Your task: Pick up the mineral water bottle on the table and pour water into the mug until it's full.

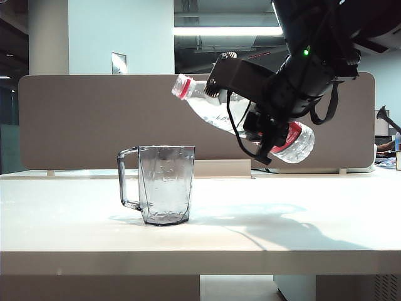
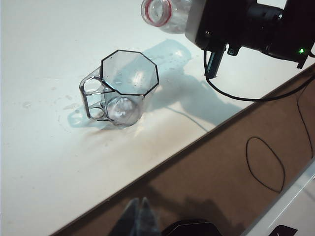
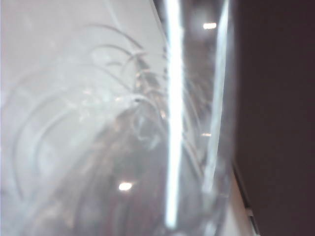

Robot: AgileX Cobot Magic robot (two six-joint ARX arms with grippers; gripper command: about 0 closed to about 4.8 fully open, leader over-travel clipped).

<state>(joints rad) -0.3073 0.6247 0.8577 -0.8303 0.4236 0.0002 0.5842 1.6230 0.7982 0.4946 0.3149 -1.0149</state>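
Note:
The smoky grey mug (image 1: 164, 185) stands upright on the white table (image 1: 301, 232), handle to the left. Above it my right gripper (image 1: 254, 122) is shut on the mineral water bottle (image 1: 213, 110), which lies tilted with its red-ringed neck up and left, over the mug's right rim. In the left wrist view the bottle's mouth (image 2: 158, 12) is uncapped and sits beyond the mug (image 2: 123, 88). No stream of water shows. The right wrist view is filled by the blurred clear bottle (image 3: 147, 137). My left gripper (image 2: 140, 216) is shut and empty, off the table's edge, far from the mug.
A grey-brown divider panel (image 1: 81, 119) runs along the back of the table. A black cable (image 2: 266, 162) hangs from the right arm and loops over the brown surface beside the table. Small wet marks (image 2: 64, 105) lie around the mug.

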